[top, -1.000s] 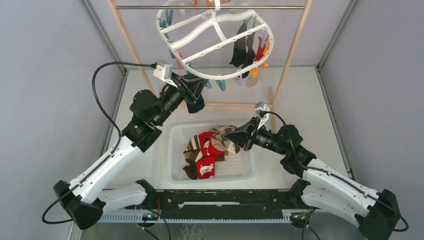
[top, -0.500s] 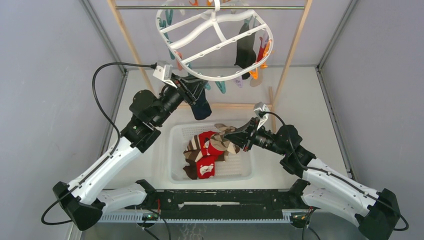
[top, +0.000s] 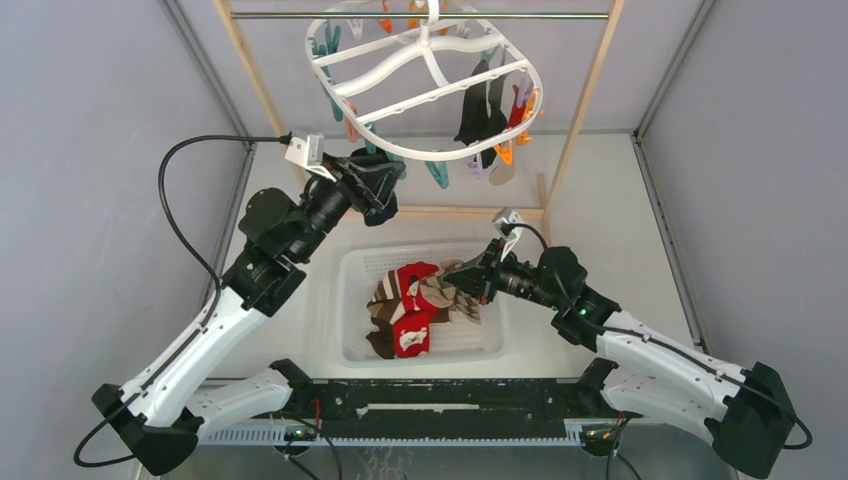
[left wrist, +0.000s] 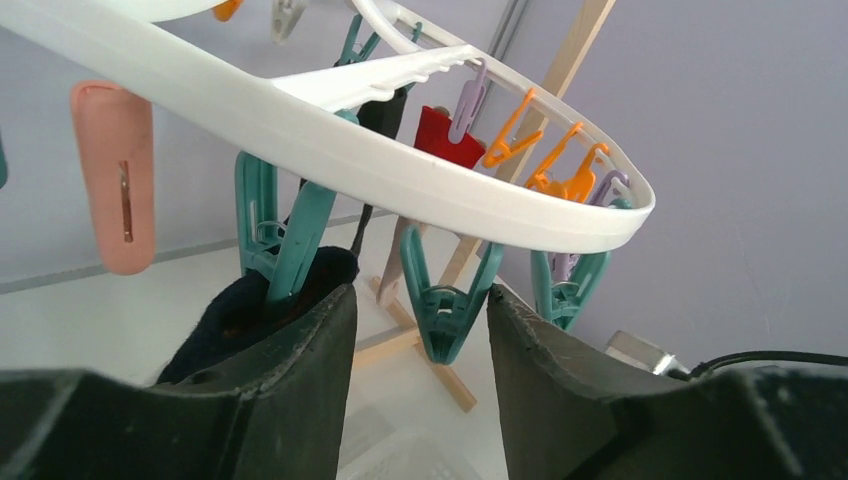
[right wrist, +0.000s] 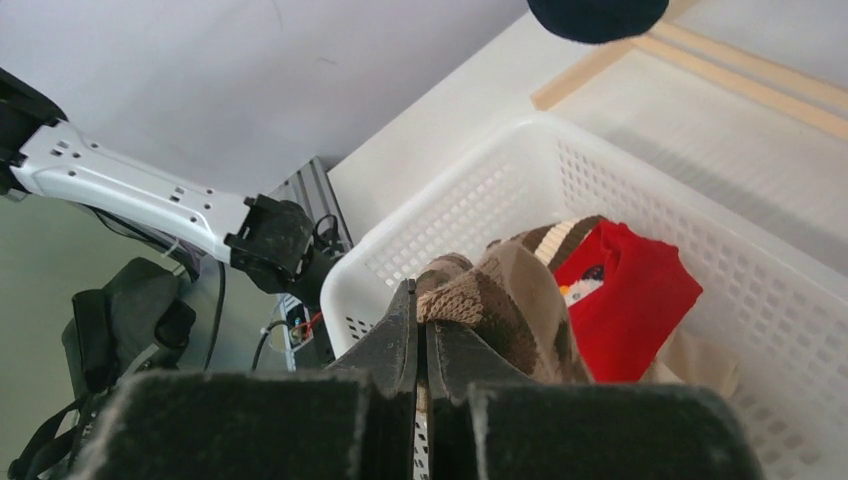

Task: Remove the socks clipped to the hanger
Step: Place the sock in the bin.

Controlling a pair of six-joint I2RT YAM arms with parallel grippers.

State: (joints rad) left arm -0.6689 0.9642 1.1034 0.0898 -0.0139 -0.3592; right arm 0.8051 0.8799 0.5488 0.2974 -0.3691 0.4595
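The white hanger (top: 440, 156) hangs from the rod with black socks (top: 478, 105), a red one (top: 520, 100) and a beige one (top: 503, 172) clipped at its right side. A navy sock (top: 385, 207) hangs from a teal clip at the front left rim (left wrist: 400, 170). My left gripper (top: 385, 182) is open just under that rim. In the left wrist view the navy sock (left wrist: 235, 315) lies outside my left finger, and an empty teal clip (left wrist: 445, 300) hangs beyond the gap (left wrist: 420, 292). My right gripper (top: 470, 280) is shut on a tan argyle sock (right wrist: 510, 300) over the basket.
A white perforated basket (top: 346, 300) on the table holds red socks (top: 412, 300) and brown striped ones. The wooden rack's posts (top: 585, 90) and floor bar (top: 450, 212) frame the hanger, and the metal rod (top: 300, 15) runs across the top. Grey walls close in both sides.
My left gripper has opened, letting go of the navy sock, and the arm has shifted left; the hanger swung back. My right gripper has moved lower over the basket with the tan sock.
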